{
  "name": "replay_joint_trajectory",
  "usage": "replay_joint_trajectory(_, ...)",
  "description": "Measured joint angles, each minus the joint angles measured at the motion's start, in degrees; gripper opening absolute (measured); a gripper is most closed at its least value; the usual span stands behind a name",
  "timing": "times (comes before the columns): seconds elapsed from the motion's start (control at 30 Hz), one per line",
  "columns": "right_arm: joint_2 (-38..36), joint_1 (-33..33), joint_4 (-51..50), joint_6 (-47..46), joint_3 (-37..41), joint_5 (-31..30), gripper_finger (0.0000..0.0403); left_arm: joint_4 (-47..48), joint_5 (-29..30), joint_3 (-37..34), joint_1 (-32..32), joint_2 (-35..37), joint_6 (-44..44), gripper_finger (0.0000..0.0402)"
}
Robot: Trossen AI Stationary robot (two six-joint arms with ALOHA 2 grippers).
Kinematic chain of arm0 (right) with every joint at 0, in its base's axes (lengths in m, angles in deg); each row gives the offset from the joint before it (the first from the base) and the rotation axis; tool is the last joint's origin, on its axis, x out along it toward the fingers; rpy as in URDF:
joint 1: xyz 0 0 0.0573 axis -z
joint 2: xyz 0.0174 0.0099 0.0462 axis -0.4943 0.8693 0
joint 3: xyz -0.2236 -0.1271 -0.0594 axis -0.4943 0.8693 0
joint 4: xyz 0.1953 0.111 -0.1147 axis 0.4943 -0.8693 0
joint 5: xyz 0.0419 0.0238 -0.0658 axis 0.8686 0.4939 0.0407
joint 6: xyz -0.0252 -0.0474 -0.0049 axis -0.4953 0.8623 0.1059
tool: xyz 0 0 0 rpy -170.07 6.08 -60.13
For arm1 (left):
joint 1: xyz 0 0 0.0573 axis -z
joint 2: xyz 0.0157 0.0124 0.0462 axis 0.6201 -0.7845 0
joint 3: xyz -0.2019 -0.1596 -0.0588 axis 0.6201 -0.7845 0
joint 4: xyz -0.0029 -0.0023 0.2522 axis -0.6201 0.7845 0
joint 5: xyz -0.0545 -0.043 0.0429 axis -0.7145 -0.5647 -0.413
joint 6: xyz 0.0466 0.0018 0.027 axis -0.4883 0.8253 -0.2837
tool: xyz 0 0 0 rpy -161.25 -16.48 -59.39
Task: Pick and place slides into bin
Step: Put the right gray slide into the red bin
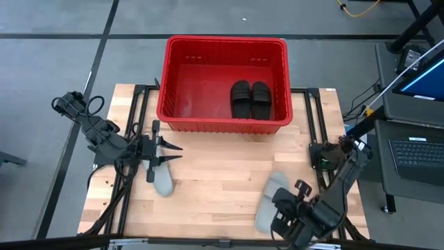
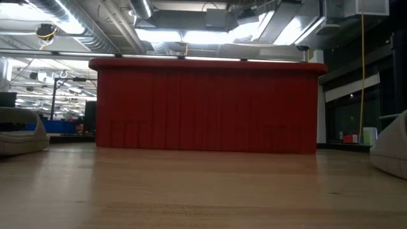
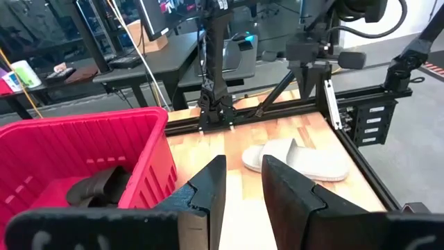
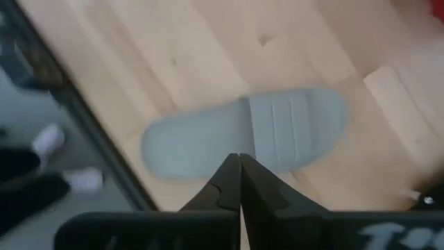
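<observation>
The red bin [image 1: 223,48] stands at the table's far middle, with two black slides [image 1: 250,98] lying side by side on its floor at the right. One grey slide [image 1: 163,182] lies flat on the table at the near left. The other grey slide [image 1: 269,198] lies at the near right and also shows in the right wrist view [image 4: 243,135]. My left gripper [image 1: 177,153] is open and empty, level above the table just beyond the left grey slide, pointing right. My right gripper [image 4: 240,163] is shut above the right grey slide's edge; I see no touch.
Black frame rails [image 1: 316,125] run along the table's left and right sides. Bare wood [image 1: 222,167] lies between the two grey slides and in front of the bin. The table's near edge is close to my right gripper. A desk with a laptop [image 1: 416,149] stands off to the right.
</observation>
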State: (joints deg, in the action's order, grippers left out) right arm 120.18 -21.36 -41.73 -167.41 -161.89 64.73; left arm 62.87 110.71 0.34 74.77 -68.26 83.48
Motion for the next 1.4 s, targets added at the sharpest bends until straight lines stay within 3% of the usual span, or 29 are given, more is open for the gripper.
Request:
replay_joint_trajectory(0.1,0.1,-2.0,-0.1,-5.8,2.3,-4.6,0.0007,0.0,-0.4,0.0,0.0,0.0,-0.1,0.0088)
replay_joint_trajectory(0.37,0.2,-6.3,4.9,-19.8,14.7,-4.8,0.0008,-0.3,-3.9,0.0,0.0,0.0,-0.4,0.0088)
replay_joint_trajectory(0.67,0.2,-5.9,10.0,-19.7,23.7,-7.4,0.0013,-1.7,-3.9,0.0,0.0,0.0,-1.0,0.0088)
replay_joint_trajectory(1.17,0.2,-5.9,15.9,-19.4,23.9,-5.2,0.012,-1.7,-3.9,0.0,0.0,0.0,-1.0,0.0088)
replay_joint_trajectory(1.4,0.1,-5.9,18.8,-18.5,26.5,-5.1,0.0137,-1.5,-5.4,0.0,0.0,0.0,-1.0,0.0088)
